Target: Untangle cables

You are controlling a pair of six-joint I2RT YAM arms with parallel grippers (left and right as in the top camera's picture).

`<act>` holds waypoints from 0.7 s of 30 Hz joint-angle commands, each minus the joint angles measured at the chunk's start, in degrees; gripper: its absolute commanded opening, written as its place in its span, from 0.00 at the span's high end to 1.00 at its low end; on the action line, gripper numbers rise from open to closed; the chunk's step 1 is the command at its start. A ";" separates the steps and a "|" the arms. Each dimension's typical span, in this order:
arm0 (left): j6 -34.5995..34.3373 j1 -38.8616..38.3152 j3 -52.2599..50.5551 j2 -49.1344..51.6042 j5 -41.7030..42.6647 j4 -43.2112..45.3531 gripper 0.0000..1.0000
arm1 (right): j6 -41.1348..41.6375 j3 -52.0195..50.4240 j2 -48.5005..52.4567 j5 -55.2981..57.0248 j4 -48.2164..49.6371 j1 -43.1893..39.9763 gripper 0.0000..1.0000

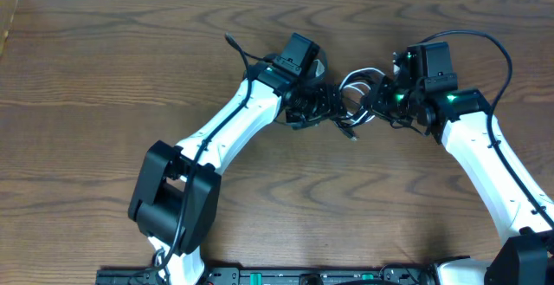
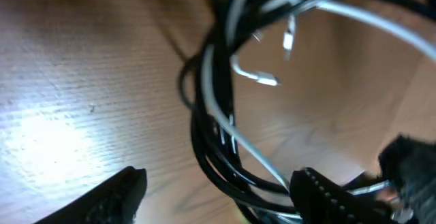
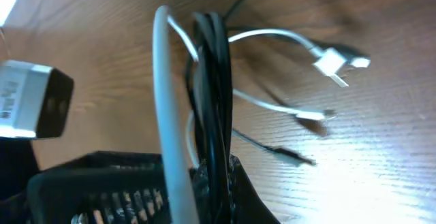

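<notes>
Where overhead showed only knotted cables (image 1: 353, 94), the right wrist showed the right gripper (image 3: 197, 180) clamped on them. On the left gripper (image 2: 225, 186), fingers stood apart.

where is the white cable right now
Overhead, the white cable lies coiled with the black cable between the left gripper and the right gripper; the right wrist view shows both cables clamped in that gripper's shut jaws.

Two cables (image 3: 211, 81), one white, one black; two grippers, the left gripper (image 1: 322, 105) and right gripper (image 1: 379, 101); one surface (image 1: 104, 60).
</notes>
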 commanded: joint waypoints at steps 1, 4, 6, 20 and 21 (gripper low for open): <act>-10.14 -0.17 0.66 0.24 0.13 1.14 0.25 | 4.85 0.07 -1.38 0.13 0.92 0.28 0.99; -12.20 -0.17 0.66 0.24 0.15 2.14 0.25 | 4.85 0.07 -1.38 -0.07 1.11 0.28 0.99; -14.03 -0.17 0.66 0.24 0.17 2.21 0.25 | 4.83 0.07 -1.38 -0.48 1.11 0.28 0.99; -14.23 -0.55 0.66 0.46 2.91 2.08 0.54 | 4.57 0.07 -1.38 -0.44 1.09 0.28 0.99; -14.23 -0.70 0.66 0.66 2.91 1.99 0.54 | 4.48 0.07 -1.38 -0.44 1.09 0.28 0.99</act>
